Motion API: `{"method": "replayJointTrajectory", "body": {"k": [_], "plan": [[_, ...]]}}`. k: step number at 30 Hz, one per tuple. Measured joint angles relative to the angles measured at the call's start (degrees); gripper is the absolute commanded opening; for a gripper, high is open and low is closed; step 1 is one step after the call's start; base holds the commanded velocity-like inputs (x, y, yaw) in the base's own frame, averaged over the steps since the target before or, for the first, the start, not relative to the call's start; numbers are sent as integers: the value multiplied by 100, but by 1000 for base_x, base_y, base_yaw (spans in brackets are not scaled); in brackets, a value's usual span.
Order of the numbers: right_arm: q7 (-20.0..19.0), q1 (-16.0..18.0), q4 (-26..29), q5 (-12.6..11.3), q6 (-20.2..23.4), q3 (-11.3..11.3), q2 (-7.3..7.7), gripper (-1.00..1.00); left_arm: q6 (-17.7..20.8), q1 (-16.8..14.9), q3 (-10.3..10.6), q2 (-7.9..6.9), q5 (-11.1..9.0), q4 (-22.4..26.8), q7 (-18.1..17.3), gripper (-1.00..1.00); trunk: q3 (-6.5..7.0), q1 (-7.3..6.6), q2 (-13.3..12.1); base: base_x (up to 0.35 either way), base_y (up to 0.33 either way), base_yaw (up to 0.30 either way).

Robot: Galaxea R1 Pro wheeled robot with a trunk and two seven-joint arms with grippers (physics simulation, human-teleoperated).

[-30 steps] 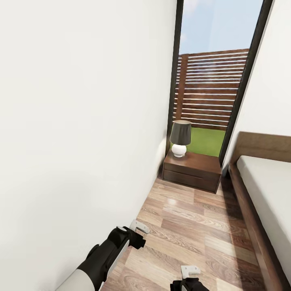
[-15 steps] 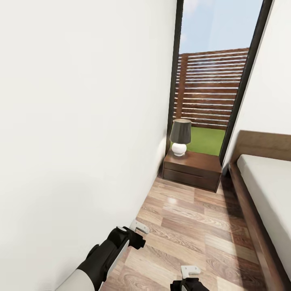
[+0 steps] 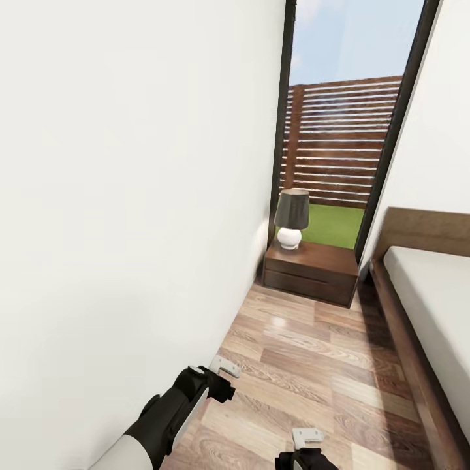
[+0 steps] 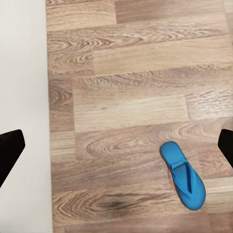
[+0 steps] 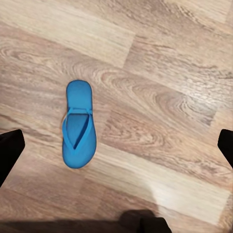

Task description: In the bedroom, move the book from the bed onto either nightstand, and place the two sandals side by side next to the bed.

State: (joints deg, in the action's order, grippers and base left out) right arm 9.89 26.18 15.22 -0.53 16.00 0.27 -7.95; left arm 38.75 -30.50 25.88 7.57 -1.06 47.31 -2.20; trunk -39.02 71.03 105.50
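Low in the frame, left gripper (image 3: 225, 367) and right gripper (image 3: 307, 436) both spread wide, holding nothing. Just beneath, flat on the plank floor (image 3: 307, 365), one blue sandal (image 4: 184, 175) (likely the same one under both wrists, so the second still to be found). Easy to clip the white wall (image 3: 130, 196) at frame left with the left arm, or roll over the sandal unseen. At right, the bed (image 3: 427, 294); no book to be seen on the visible part. Farther up, the nightstand (image 3: 312, 269), its lamp (image 3: 290, 220) liable to topple if crowded.
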Motion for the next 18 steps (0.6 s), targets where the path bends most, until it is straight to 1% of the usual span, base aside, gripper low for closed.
{"method": "replayJointTrajectory", "body": {"k": [18], "plan": [[-39,0,4,13,-10,14,-10,100,-2,0,-4,-7,-1,0,3,100,-323,396,722,0,0,0]]}}
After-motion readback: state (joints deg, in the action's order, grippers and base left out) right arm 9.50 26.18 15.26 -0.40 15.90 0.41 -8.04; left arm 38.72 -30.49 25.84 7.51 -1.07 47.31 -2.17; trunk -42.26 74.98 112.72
